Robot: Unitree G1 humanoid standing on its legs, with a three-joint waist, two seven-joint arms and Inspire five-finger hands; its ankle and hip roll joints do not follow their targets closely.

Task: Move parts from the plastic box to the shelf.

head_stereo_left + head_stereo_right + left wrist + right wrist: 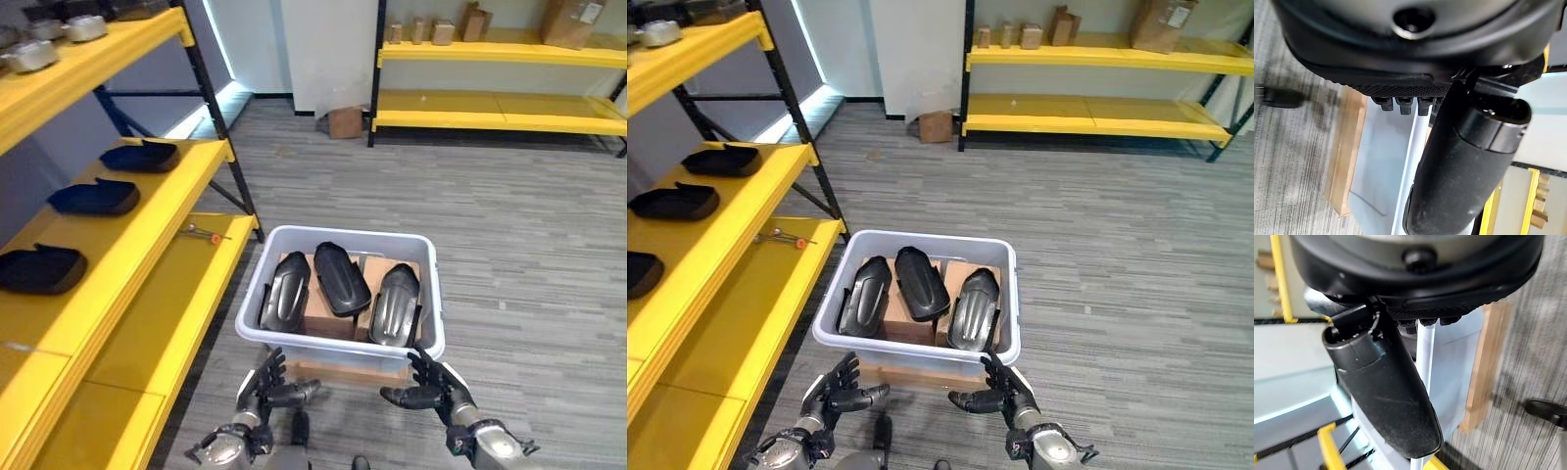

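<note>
Plastic box (294,338) on a wooden block (333,370), grey carpet (529,245), yellow shelf (147,255) beside.
Left hand (263,390) and right hand (428,388) spread fingers before the box; three dark parts (341,277) in plain view.

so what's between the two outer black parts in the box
A third black part lies between the left part and the right part, propped on cardboard inside the box, as the left eye view shows.

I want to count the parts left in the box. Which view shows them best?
The left eye view: three black parts lie in the box, seen from above. The right eye view shows the same. Both wrist views show the box wall and rim past the hands, no parts.
</note>
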